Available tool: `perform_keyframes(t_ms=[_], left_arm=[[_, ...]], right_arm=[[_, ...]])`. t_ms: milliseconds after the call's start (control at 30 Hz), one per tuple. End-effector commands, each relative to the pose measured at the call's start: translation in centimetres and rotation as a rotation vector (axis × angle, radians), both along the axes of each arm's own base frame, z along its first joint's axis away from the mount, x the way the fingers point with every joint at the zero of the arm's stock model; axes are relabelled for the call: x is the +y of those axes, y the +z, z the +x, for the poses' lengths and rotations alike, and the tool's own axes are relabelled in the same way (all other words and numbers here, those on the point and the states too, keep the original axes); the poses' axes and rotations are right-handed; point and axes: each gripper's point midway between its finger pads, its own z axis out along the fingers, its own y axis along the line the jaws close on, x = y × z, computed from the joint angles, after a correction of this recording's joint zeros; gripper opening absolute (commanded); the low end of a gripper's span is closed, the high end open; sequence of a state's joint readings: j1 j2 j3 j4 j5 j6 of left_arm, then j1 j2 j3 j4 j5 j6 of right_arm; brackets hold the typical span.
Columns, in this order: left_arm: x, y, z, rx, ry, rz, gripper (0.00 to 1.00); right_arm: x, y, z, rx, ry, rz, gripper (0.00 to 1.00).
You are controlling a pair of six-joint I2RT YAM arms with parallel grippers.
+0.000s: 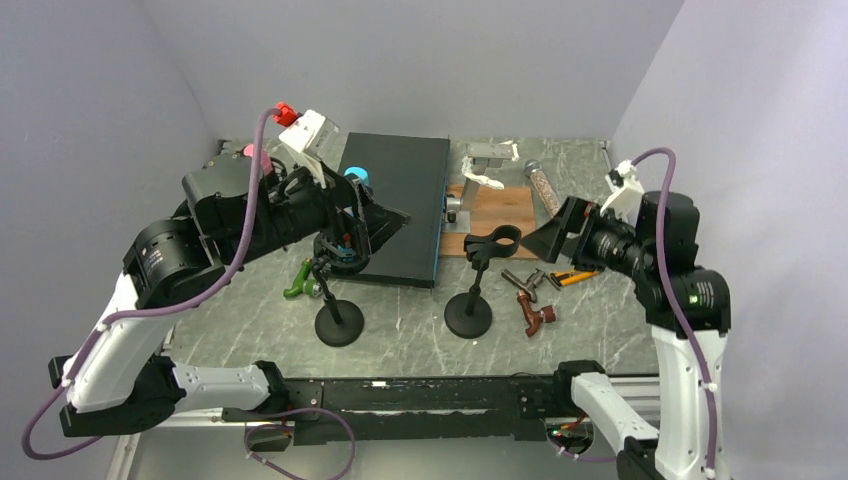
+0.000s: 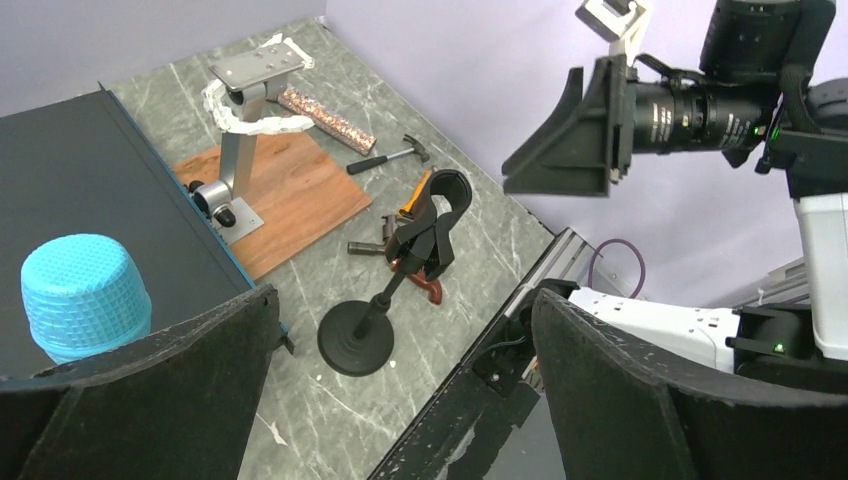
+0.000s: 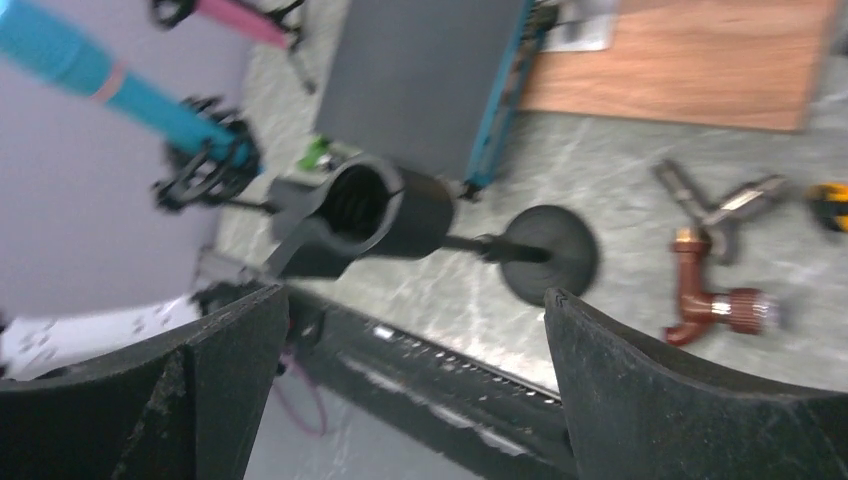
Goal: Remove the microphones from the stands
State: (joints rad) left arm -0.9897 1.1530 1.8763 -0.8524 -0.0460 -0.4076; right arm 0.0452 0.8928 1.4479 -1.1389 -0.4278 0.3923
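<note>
L gripper (image 2: 403, 310) wide open, empty, blue mic (image 2: 85, 295) just beside one finger, mic in its stand (image 1: 339, 322); R gripper (image 3: 415, 297) wide open, empty, near bare stand (image 3: 420, 225)

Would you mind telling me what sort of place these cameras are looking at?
Probably a robotics test cell, not a studio: plain pale walls box in a grey marble-patterned tabletop, two white-and-black robot arms are bolted at its near edge, and black round-based microphone stands sit among scattered hand tools.

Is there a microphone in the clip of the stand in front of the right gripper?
No, that clip is an empty ring in the right wrist view, with nothing seated inside it.
</note>
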Motion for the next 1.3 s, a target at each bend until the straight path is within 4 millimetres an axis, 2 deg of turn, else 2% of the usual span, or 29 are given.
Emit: perform_keyframes(t_ms=[0, 133, 267, 400, 467, 533, 600, 733, 833, 967, 1167, 1267], left_arm=[[0.6, 0.7, -0.6, -0.006, -0.01, -0.03, 1.0], [-1.0, 0.3, -1.2, 0.026, -0.081, -0.041, 0.99], [-3.9, -0.7, -2.0, 0.086, -0.2, -0.041, 0.99], [-6.9, -3.1, -1.5, 0.207, -0.253, 0.043, 0.99], [-8.7, -5.1, -0.6, 0.272, -0.255, 0.089, 0.99], [-9.7, -6.4, 0.4, 0.299, -0.23, 0.118, 0.99], [-10.3, -7.4, 1.6, 0.301, -0.2, 0.143, 0.95], [-11.8, -8.9, 3.1, 0.307, -0.19, 0.182, 0.89], [-12.6, -10.4, 3.9, 0.323, -0.19, 0.22, 0.84], [-12.7, -12.0, 4.6, 0.325, -0.173, 0.264, 0.79], [-12.9, -15.3, 4.5, 0.369, -0.188, 0.31, 0.67], [-13.0, -16.7, 3.8, 0.4, -0.217, 0.323, 0.61]], right_arm=[[4.8, 2.5, -2.7, -0.038, 0.232, 0.263, 1.0], [5.3, 1.4, -2.5, -0.022, 0.252, 0.306, 1.0], [5.8, 0.8, -1.5, 0.015, 0.249, 0.373, 1.0], [6.4, 0.2, -0.8, 0.05, 0.251, 0.44, 1.0], [6.4, -0.4, -0.4, 0.064, 0.246, 0.445, 1.0], [6.4, -1.3, 0.1, 0.093, 0.239, 0.439, 0.97], [6.5, -1.9, 0.4, 0.111, 0.245, 0.445, 0.93], [6.8, -1.7, 1.0, 0.098, 0.26, 0.476, 0.87], [6.8, -2.2, 1.3, 0.118, 0.261, 0.476, 0.74], [6.8, -3.1, 1.2, 0.135, 0.264, 0.466, 0.53], [6.9, -5.0, 0.7, 0.172, 0.265, 0.468, 0.44], [6.5, -6.1, 0.5, 0.184, 0.245, 0.435, 0.44]])
